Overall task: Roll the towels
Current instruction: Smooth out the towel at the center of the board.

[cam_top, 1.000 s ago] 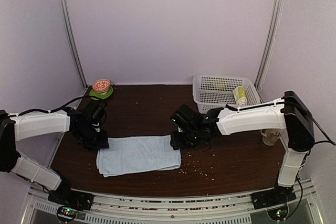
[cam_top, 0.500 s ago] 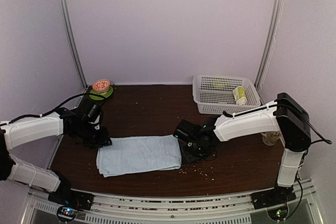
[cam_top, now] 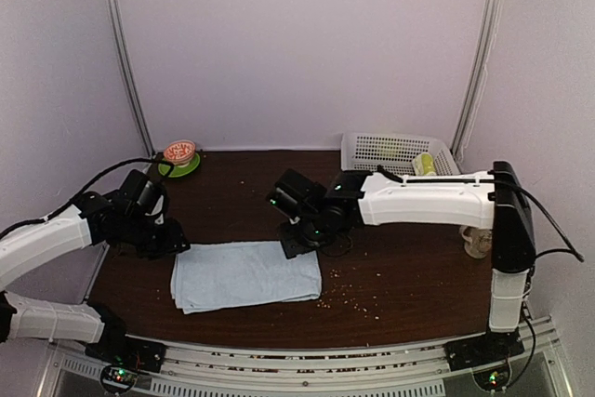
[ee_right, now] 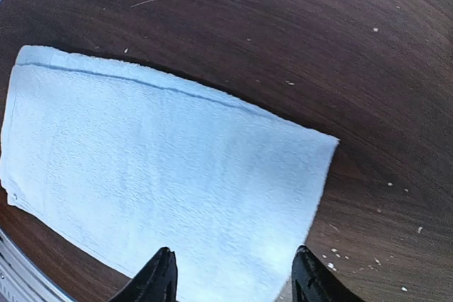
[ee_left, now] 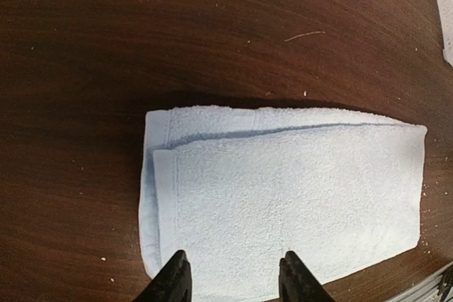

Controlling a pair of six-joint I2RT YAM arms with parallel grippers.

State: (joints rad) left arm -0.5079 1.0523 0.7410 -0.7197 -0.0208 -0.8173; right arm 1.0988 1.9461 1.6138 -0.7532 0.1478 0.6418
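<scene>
A pale-blue towel (cam_top: 246, 274) lies folded flat on the dark wooden table (cam_top: 232, 202), with a doubled hem along its left end (ee_left: 164, 196). My left gripper (cam_top: 173, 245) hovers by the towel's far left corner, open, its empty fingers over the cloth (ee_left: 233, 282). My right gripper (cam_top: 294, 245) hangs over the far right corner, also open and empty (ee_right: 232, 279), the towel (ee_right: 163, 167) spread below it. A small white and green cylinder rests in the white basket (cam_top: 383, 150), partly behind the right arm.
A green plate with a small bowl (cam_top: 179, 157) sits at the back left. Crumbs (cam_top: 353, 295) are scattered right of the towel. A pale object (cam_top: 476, 243) stands by the right arm's post. Walls close in on three sides.
The right arm swung left and back from the towel's right edge to its far right corner, and its jaws widened. The left arm rose a little.
</scene>
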